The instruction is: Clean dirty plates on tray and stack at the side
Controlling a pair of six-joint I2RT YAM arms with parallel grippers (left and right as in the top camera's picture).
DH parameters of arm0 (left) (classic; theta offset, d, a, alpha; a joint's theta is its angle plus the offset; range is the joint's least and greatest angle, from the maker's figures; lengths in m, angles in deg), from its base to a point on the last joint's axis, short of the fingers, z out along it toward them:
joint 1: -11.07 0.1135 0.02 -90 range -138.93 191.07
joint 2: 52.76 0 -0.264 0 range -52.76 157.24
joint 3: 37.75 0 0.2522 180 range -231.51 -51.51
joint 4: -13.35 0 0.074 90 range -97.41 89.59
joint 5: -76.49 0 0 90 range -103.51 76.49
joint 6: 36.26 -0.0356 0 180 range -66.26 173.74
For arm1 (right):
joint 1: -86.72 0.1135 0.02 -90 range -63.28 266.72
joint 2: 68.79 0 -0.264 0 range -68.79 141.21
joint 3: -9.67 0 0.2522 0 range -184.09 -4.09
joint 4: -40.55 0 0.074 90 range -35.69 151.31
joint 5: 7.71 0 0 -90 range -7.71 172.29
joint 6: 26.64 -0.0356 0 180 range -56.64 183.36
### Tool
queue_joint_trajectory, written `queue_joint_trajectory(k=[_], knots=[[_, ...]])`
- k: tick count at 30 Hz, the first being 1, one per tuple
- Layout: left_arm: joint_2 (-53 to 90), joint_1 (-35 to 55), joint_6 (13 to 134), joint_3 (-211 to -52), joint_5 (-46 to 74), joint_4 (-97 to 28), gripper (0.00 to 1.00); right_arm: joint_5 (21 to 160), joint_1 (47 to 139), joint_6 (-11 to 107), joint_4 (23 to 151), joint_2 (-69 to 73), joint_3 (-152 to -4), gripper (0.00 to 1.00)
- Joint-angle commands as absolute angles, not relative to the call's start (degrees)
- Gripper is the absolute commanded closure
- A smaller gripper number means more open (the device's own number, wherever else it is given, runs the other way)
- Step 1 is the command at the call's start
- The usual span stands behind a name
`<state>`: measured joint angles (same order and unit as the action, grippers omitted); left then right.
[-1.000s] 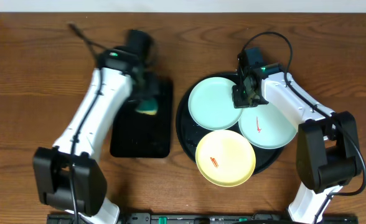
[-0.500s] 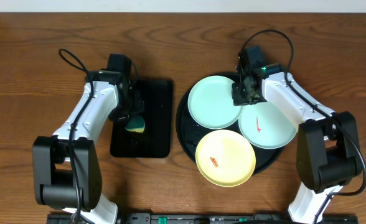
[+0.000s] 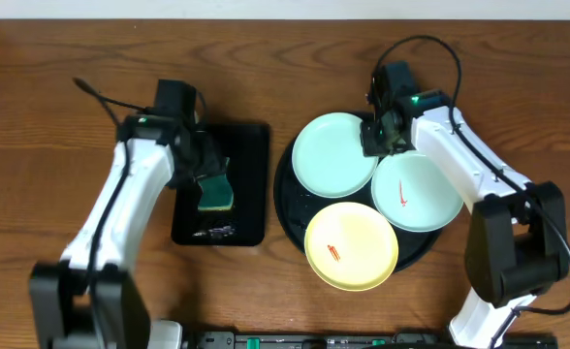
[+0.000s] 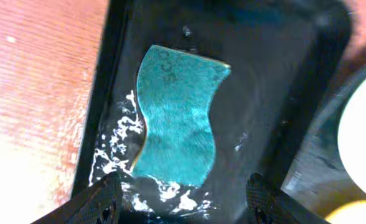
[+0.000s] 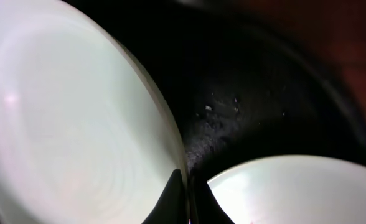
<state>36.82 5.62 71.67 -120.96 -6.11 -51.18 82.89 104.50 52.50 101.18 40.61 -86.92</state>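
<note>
Unstreaked: mint plate (image 3: 333, 155), 11 o'clock on tray (image 3: 287, 218).
Streaked: blue plate (image 3: 416, 194), yellow plate (image 3: 351, 245); 0 stacked.
Left tool (image 4: 183, 193): spread.
Right tool (image 5: 186, 190): pinching mint plate.

No text, label, brand or number can be read in any view. The green scouring face of the sponge (image 4: 173, 118), lying in the black rectangular tray (image 4: 282, 93), carries a few faint marks near its upper edge in the left wrist view, but they are too blurred to make out. The red-orange streaks on the plates (image 3: 351, 245) are smears, not characters.
</note>
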Motion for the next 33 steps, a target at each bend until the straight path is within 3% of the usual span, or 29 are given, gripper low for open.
queue_joint_trajectory(k=[1, 15, 22, 33], knots=[[29.6, 5.8, 71.2, -121.8, -5.9, -52.6, 0.35, 83.1, 106.7, 54.6, 102.0, 38.3, -91.4, 0.99], [7.4, 5.8, 71.4, -121.8, -6.0, -54.1, 0.30, 81.1, 120.7, 57.9, 101.0, 38.5, -103.4, 0.99], [3.7, 5.8, 71.4, -121.8, -6.0, -55.1, 0.29, 58.0, 129.5, 60.5, 94.7, 40.1, -103.4, 0.99], [3.8, 5.8, 71.4, -121.7, -6.0, -58.0, 0.29, 41.2, 137.2, 70.5, 87.1, 39.9, -103.4, 0.99]])
